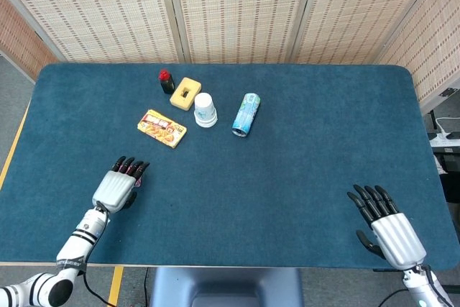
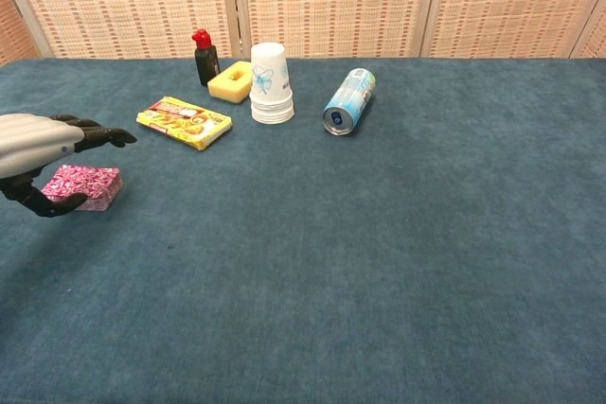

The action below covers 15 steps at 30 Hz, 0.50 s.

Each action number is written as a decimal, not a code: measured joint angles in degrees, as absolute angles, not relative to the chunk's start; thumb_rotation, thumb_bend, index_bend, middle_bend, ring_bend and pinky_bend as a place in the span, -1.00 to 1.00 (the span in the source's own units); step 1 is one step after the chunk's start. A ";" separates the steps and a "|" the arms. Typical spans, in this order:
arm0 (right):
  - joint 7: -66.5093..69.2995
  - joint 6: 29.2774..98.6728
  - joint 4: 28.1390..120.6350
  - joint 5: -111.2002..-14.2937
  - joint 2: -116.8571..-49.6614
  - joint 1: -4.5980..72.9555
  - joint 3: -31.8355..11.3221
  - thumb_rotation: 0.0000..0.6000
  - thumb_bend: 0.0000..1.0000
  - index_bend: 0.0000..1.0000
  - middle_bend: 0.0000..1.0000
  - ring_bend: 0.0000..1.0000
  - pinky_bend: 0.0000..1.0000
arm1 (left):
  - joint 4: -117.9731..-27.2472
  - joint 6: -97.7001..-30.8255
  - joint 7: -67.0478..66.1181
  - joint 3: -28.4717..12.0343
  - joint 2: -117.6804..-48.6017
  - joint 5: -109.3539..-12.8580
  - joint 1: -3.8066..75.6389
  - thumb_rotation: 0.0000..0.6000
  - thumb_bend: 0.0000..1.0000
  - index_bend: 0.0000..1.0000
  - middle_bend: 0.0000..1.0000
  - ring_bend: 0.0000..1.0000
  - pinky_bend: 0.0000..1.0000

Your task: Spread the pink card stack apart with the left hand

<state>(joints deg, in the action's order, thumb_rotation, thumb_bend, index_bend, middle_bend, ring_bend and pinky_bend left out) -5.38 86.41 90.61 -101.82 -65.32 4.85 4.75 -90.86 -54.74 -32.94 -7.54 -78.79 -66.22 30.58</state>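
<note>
The pink card stack (image 2: 92, 185) lies flat on the blue table (image 2: 379, 253) near its left front. My left hand (image 2: 43, 144) hovers right over the stack with its fingers stretched forward and close together, and its thumb curls down beside the stack's near edge. I cannot tell whether it touches the cards. In the head view the left hand (image 1: 122, 182) covers almost the whole stack. My right hand (image 1: 384, 225) hovers open over the front right of the table, holding nothing.
At the back left stand a yellow snack box (image 1: 162, 128), a stack of paper cups (image 1: 205, 110), a can on its side (image 1: 246, 114), a yellow block (image 1: 187, 93) and a dark bottle with a red cap (image 1: 166, 81).
</note>
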 measured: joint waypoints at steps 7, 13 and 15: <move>-4.65 86.18 91.07 -102.17 -64.53 4.92 5.18 1.00 -0.40 -1.00 -1.00 -1.00 -1.00 | -88.76 -55.06 -38.92 -7.70 -80.61 -60.16 32.69 1.00 -0.07 -0.93 -0.82 -1.00 -0.99; -4.72 86.52 91.19 -102.43 -64.49 4.77 5.20 1.00 -0.40 -1.00 -1.00 -1.00 -1.00 | -89.12 -55.70 -43.37 -7.23 -80.70 -53.98 34.02 1.00 -0.07 -0.93 -0.82 -1.00 -0.99; -4.71 86.52 91.22 -102.63 -64.46 4.74 5.34 1.00 -0.40 -1.00 -1.00 -1.00 -1.00 | -89.42 -55.76 -44.15 -7.03 -80.60 -52.40 34.44 1.00 -0.07 -0.93 -0.82 -1.00 -0.99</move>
